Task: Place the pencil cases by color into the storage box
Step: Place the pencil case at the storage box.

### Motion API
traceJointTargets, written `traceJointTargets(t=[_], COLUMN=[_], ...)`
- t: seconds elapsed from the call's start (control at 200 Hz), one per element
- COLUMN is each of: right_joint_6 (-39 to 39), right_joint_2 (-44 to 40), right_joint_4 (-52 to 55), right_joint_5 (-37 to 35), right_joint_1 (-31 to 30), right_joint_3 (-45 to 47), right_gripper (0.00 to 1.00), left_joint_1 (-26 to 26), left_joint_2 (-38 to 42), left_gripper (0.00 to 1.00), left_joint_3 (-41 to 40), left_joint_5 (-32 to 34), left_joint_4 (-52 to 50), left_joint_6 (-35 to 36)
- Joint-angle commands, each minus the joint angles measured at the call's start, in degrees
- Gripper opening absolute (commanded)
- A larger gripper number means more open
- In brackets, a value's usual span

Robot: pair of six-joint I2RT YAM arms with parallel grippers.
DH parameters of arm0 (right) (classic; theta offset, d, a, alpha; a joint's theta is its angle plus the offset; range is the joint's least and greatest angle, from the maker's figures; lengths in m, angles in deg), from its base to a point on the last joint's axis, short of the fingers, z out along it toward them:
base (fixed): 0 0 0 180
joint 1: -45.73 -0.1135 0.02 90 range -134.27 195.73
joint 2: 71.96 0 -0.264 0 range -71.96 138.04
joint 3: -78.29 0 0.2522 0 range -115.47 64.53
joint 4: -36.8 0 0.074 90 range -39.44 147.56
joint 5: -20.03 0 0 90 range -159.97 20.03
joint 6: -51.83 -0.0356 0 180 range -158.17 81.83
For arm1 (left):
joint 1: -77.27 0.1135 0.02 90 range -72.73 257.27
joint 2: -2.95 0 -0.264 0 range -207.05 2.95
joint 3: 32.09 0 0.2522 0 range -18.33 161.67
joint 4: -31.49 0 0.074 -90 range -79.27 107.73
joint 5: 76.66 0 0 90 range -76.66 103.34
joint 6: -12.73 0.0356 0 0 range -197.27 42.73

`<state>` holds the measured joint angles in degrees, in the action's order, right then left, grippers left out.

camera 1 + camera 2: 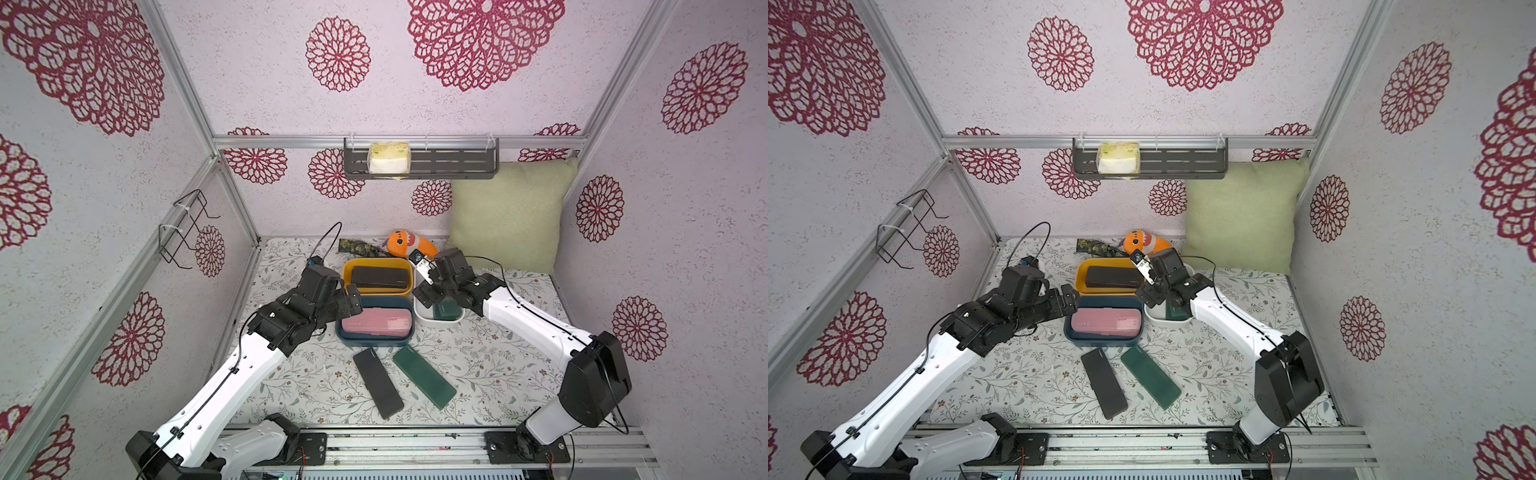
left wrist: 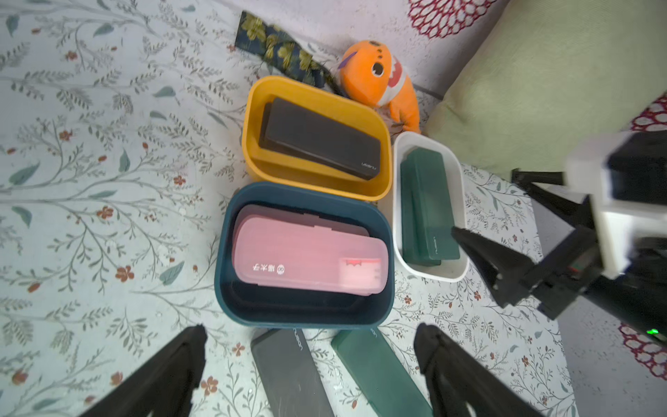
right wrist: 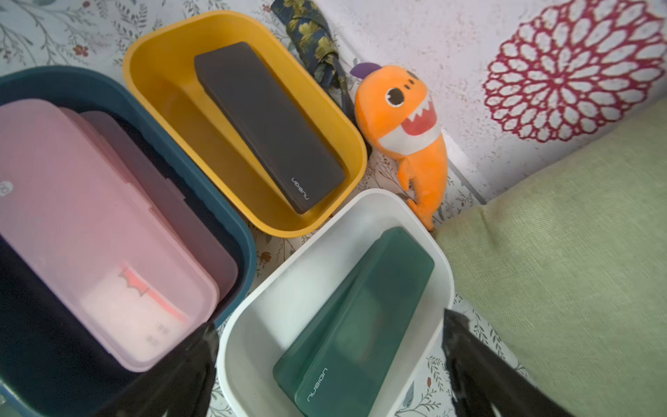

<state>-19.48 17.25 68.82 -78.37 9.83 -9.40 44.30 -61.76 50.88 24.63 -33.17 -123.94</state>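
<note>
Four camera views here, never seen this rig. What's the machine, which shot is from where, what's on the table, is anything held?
Two robot arms on a rail at the near edge of the table, each ending in a two-finger gripper. Two pictures look down from overhead; the other two come from a camera on each wrist, so black fingertips show at the frame edge. On the table: a yellow tub with black pencil cases, a blue tub with pink cases, a white tub with green cases. One loose black case and one loose green case lie between the tubs and the rail. A plush shark and a cushion sit at the back. The left gripper and the right gripper are both open; nothing is held.
</note>
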Motion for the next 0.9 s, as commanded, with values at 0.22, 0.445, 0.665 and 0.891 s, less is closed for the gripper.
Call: traceJointTargets(t=[0.22,0.445,0.665,0.891], right_joint_6=[-6.0,-6.2,-6.7,-6.7], right_joint_2=[-6.1,-8.4,-10.5,-11.7], right_joint_4=[-8.3,-10.1,-11.9,-11.9], right_joint_5=[1.4,2.2,2.1,1.9], right_joint_1=[2.3,2.6,2.8,2.8], right_joint_3=[5.6,8.0,10.6,11.7], right_gripper=[0.99,0.99,0.99,0.99], left_joint_1=[-10.1,-16.8,-20.9,-22.7], left_joint_2=[-5.3,-11.1,-18.4,-24.9], left_gripper=[0.98,0.98,0.97,0.97], left_joint_3=[-4.0,-7.6,-7.5,-6.0], left_joint_5=[1.2,0.5,0.3,0.4], left_joint_4=[-7.5,-4.0,-3.5,-3.2], left_joint_6=[-18.1,-27.0,-32.5,-34.7])
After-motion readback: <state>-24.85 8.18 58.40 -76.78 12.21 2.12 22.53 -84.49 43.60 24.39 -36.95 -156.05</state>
